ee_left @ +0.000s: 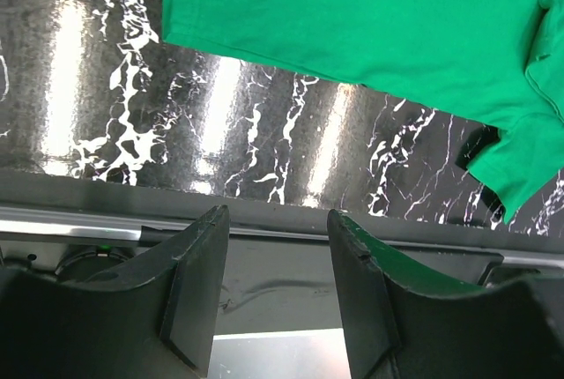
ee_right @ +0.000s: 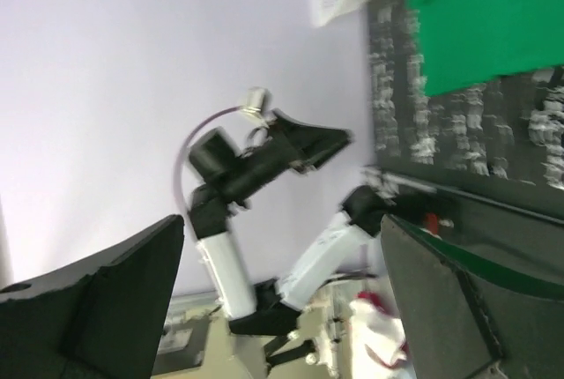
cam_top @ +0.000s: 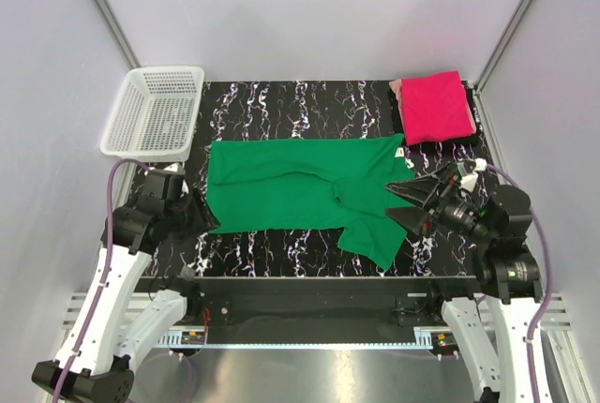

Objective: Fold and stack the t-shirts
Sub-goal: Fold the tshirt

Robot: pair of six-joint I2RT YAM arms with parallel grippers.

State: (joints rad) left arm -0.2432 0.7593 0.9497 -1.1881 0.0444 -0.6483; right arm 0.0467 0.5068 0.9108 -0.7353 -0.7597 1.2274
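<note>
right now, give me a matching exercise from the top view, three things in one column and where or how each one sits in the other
Things:
1. green t-shirt
2. pink t-shirt
3. white basket

Place or state:
a. folded, at the far right corner
b. at the far left corner
c. in the middle, partly folded

Pairs: 1-c, 2-a, 3-b

The left arm (cam_top: 108,295) and right arm (cam_top: 506,333) have white links, bulky black joints and thin purple cables (cam_top: 110,199). The left claw (ee_left: 276,220) and right claw (ee_right: 282,238) carry broad black wedge-shaped fingers.
</note>
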